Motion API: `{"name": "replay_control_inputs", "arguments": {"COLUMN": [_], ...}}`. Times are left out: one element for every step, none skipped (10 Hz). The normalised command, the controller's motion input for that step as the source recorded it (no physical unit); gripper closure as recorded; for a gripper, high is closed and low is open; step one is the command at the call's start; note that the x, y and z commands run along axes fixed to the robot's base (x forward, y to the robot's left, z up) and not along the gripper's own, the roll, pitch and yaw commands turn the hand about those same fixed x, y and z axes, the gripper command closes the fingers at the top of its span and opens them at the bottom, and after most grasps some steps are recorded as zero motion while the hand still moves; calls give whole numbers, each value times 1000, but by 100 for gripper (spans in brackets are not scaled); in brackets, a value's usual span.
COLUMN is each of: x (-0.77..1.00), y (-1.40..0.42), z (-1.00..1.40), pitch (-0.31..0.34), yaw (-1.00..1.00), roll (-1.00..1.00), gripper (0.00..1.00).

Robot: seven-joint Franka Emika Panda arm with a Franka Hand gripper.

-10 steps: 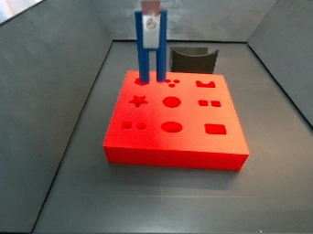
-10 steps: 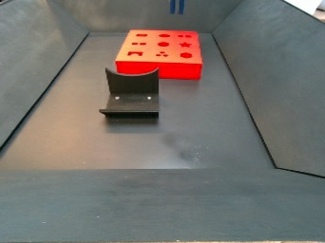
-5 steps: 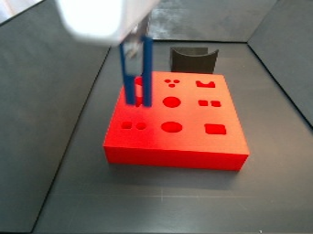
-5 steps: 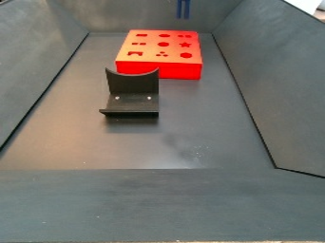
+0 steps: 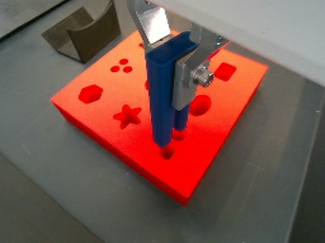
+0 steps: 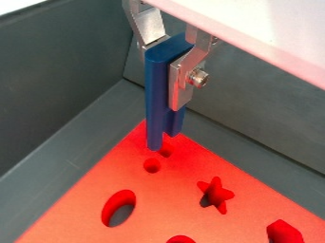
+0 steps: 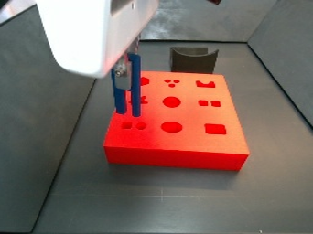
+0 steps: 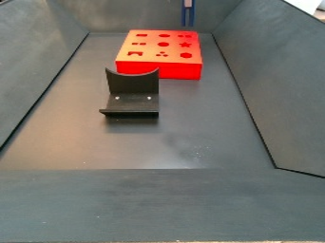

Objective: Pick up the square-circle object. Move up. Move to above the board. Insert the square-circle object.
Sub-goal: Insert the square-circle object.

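Dark grey bin floor point(image 8: 191, 142) | gripper point(image 5: 178, 71) over board point(image 5: 95, 114) | fingers pinching square-circle object point(image 5: 165, 95)

We find the pincer point(image 5: 172, 59) above the board point(image 5: 102, 119), gripping the square-circle object point(image 5: 166, 95) upright, its lower end at the board's small holes. The fixture point(image 8: 129, 93) stands on the floor, apart from the board.

1. We see the gripper point(image 7: 124, 71) mostly hidden behind a blurred white body.
2. The square-circle object point(image 8: 188, 11) is cut off by the edge.
3. The board point(image 6: 241, 171) runs past the frame.
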Motion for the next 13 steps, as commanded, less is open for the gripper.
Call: {"name": "replay_control_inputs", "arguments": {"x": [143,69,0,0,0,0,40,6,0,0,0,-34,-29], "y": [77,6,0,-117,-137,-91,-143,-57,0,0,0,11,6], "z": [-226,-177,-143,-129,-120,-31,-46,0,-23,-106,-243,-291,-294], "pitch": [-84,-114,-134,-154,-140,-137,-210,-364,-363,-280,-219,-156,-74], "yaw": [434,434,360,151,0,0,0,0,0,11,129,186,163], "roll": [156,141,111,37,0,0,20,16,26,109,153,163,127], "gripper": [100,100,100,100,100,100,100,100,100,100,100,100,100]}}
